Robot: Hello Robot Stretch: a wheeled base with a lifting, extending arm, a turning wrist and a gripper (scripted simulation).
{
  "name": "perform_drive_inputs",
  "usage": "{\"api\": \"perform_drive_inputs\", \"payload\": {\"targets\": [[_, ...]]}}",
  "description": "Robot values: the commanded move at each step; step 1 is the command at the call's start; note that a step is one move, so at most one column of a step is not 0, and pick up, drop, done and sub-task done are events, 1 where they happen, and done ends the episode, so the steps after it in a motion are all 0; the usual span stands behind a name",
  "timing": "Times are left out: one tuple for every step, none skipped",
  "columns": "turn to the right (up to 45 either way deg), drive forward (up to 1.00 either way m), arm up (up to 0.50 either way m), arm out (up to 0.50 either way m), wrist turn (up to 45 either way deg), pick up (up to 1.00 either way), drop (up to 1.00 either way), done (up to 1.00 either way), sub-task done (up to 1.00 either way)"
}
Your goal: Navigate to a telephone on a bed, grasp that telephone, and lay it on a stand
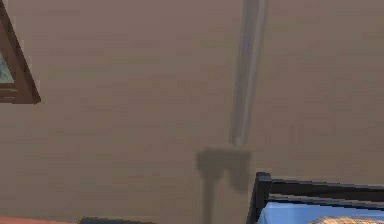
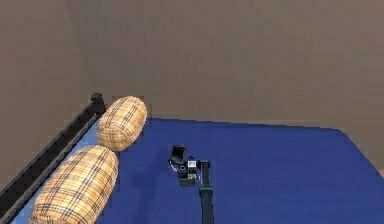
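On the blue cover of the bed, about the middle of the arm side view, a small dark shape sits at the gripper. Whether it is the telephone or only the gripper's own body cannot be told, so the telephone can be placed no more surely than there. With the cover right behind the gripper's far end, it cannot be told whether the gripper holds anything. Just right of it are two white squares with black marks, and from them the dark arm runs down to the view's near edge. Left of the gripper, well apart from it, two plaid pillows lie along the head of the bed: the far pillow near the beige wall, the near pillow at the lower left. Behind both runs the dark headboard, ending in a post beside the far pillow. In the forward view, a corner of the dark headboard shows at the lower right, with a strip of blue cover and a bit of a plaid pillow below it. A beige wall stands behind, and the corner of a dark-framed picture hangs at the far left edge.
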Motion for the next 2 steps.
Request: {"api": "perform_drive_inputs", "payload": {"targets": [[0.0,0.0,0.46,0.0,0.0,0.0,0.0,0.0,0.0],[0.0,0.0,0.0,0.0,-45.0,0.0,0.0,0.0,0.0]]}}
